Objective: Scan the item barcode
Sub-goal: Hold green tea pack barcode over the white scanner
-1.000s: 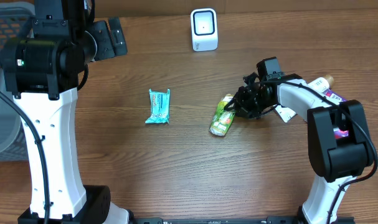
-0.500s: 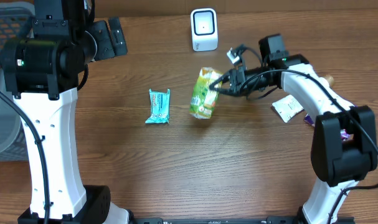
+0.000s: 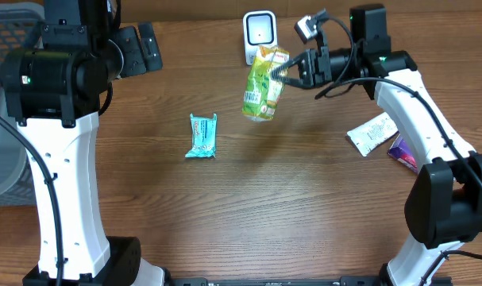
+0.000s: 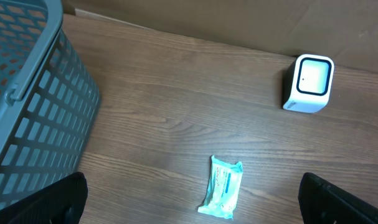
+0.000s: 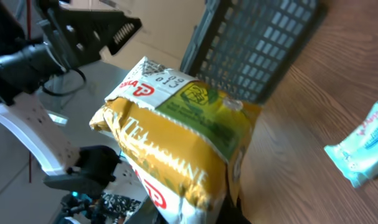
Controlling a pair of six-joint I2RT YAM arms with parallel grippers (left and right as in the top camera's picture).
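Brown wood-grain counter (image 3: pixel 225 214) carries, toward the robot's side, a purple packet (image 3: pixel 405 151) on the right with a white sachet (image 3: pixel 371 133) just beside it, and a teal packet (image 3: pixel 202 136) lying flat well apart to the left. Farther back, the right end effector (image 3: pixel 287 74) is clamped on one edge of the green-and-yellow pouch (image 3: pixel 263 87). It holds the pouch off the counter, tilted, just in front of and slightly right of the white scanner (image 3: pixel 260 37), which stands upright at the far edge. In the right wrist view the pouch takes up the middle of the frame, with red lettering on its yellow face. At the far left the left end effector (image 3: pixel 139 49) hangs with its jaws spread wide and nothing between them, near a grey mesh basket (image 4: pixel 27 106).
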